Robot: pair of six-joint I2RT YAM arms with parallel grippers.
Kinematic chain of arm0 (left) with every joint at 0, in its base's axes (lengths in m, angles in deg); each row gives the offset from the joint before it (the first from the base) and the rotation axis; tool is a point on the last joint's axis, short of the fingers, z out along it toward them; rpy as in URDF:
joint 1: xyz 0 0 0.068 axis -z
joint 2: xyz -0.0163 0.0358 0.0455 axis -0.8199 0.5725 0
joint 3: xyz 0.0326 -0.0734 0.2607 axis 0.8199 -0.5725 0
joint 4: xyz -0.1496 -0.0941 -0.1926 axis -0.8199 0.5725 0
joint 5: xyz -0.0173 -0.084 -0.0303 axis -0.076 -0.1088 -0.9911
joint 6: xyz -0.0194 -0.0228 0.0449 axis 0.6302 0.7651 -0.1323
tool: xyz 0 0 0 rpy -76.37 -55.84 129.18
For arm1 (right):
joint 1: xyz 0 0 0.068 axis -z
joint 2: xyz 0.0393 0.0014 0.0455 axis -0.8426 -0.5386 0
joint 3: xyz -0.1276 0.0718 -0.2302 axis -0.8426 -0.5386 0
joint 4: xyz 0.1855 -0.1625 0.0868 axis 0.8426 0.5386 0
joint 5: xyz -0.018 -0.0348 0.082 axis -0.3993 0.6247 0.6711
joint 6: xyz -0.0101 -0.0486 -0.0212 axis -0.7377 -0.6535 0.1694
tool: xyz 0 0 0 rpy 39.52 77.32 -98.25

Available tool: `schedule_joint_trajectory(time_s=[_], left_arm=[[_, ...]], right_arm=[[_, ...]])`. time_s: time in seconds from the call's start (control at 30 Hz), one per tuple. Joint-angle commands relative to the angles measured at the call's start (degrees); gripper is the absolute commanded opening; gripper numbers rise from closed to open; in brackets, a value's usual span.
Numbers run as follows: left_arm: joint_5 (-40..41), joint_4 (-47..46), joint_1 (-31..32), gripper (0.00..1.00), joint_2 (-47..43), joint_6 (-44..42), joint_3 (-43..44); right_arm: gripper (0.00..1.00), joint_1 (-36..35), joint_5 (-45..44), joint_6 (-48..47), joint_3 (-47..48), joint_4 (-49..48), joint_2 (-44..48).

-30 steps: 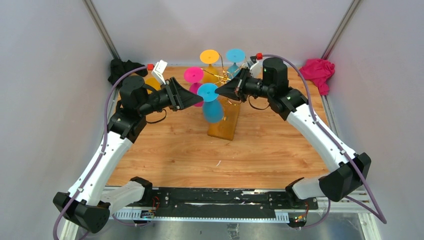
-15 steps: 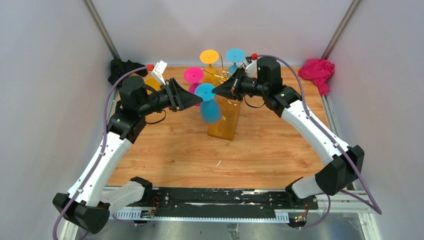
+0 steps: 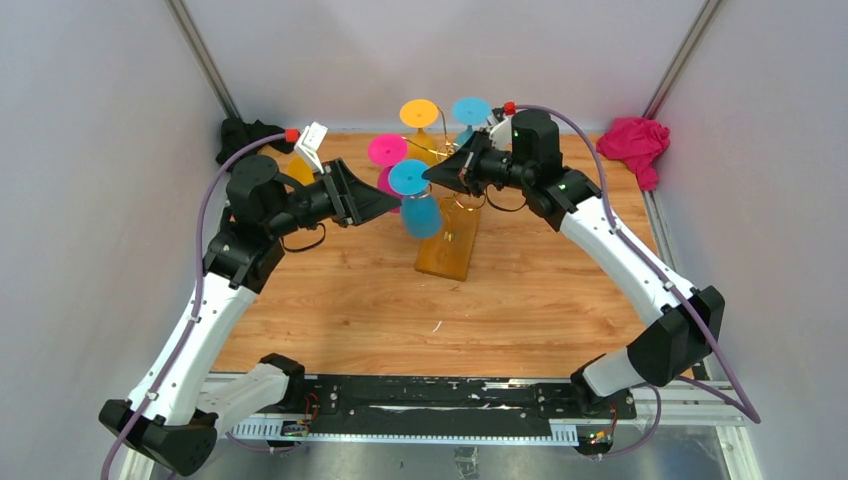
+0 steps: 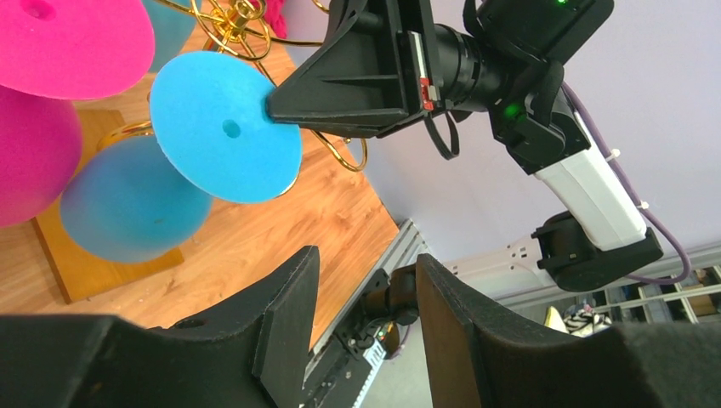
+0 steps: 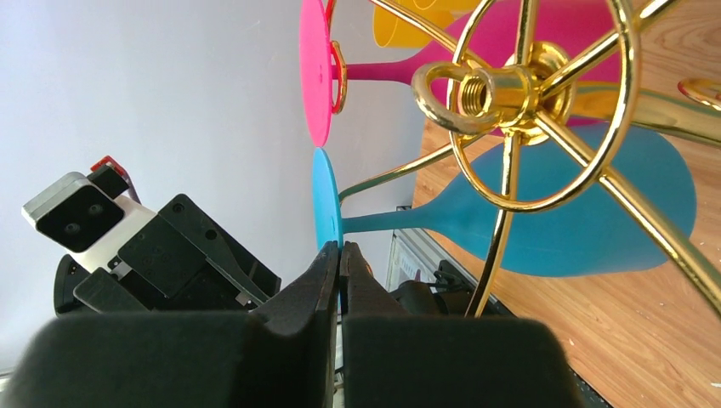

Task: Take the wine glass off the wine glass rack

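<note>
Wine glass (image 3: 420, 212), blue, mid-frame, apparently not yet off the wine glass rack (image 3: 447, 250); right tool (image 3: 430, 172) pressed together against its foot, left tool (image 3: 393, 205) spread, empty.

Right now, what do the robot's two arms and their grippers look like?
The left arm and right arm have white links and black joints, each with a purple cable along it. The left gripper and right gripper are black, with broad wedge-shaped fingers. A white camera and a red cap sit by the left wrist.
</note>
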Motion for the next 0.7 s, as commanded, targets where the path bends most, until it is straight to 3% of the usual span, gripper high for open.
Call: schedule_joint_trajectory(time_s=[0.0,0.67], left_arm=[[-0.91,0.67,0.48,0.51,-0.6,-0.72,0.61],[-0.58,1.29,0.48,0.51,-1.08,-0.74,-0.06]], right_arm=[[0.0,-0.19,-1.84,-0.41,2.62,-0.68,-0.13],[0.0,5.06,-3.0,-0.62,-2.69,0.11,7.59]])
